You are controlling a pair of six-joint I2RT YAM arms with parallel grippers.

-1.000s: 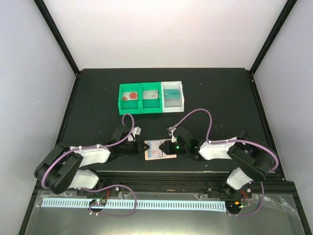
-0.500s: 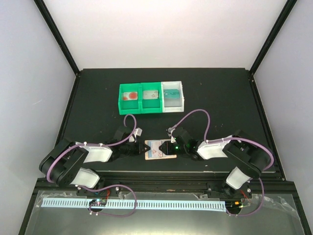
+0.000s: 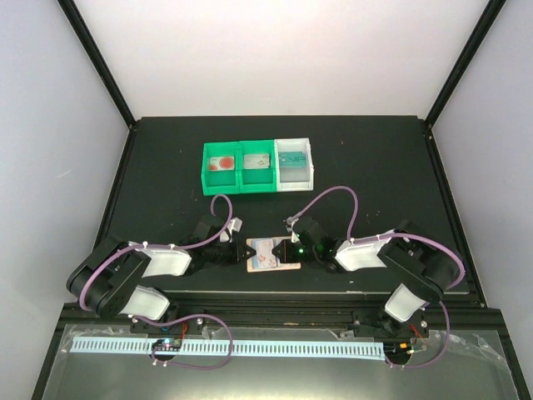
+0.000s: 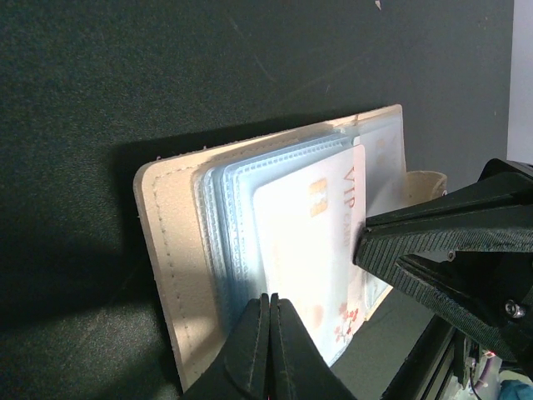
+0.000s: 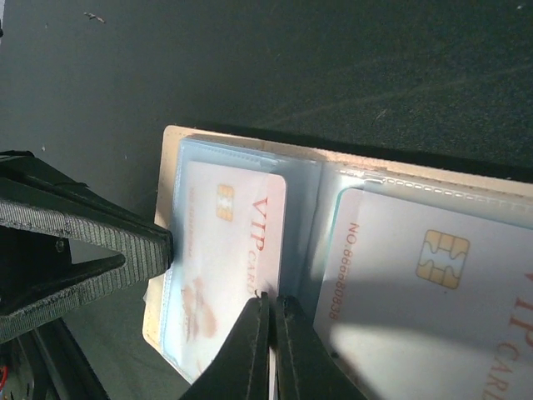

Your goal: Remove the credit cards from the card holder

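Note:
The tan card holder (image 3: pixel 271 256) lies open on the black table between my two grippers. In the left wrist view its tan edge (image 4: pixel 158 242) and clear sleeves show, with a white and red VIP credit card (image 4: pixel 308 242) in the top sleeve. My left gripper (image 4: pixel 271 305) is shut on the sleeve edge at the holder's left side (image 3: pixel 248 251). My right gripper (image 5: pixel 271 305) is pinched on the right edge of that VIP card (image 5: pixel 225 242), near the fold (image 3: pixel 286 248). A second white card (image 5: pixel 416 283) sits in the right half.
A green bin (image 3: pixel 238 178) at the back holds a white and red card (image 3: pixel 221 164) and a grey card (image 3: pixel 257 162). The white bin (image 3: pixel 311 167) beside it holds a teal card (image 3: pixel 293 163). The table's front edge is just below the holder.
Both arms shifted a little a second ago, the left elbow lower and the right arm slightly left. Since half a second ago the right gripper has closed and both hands have sunk slightly.

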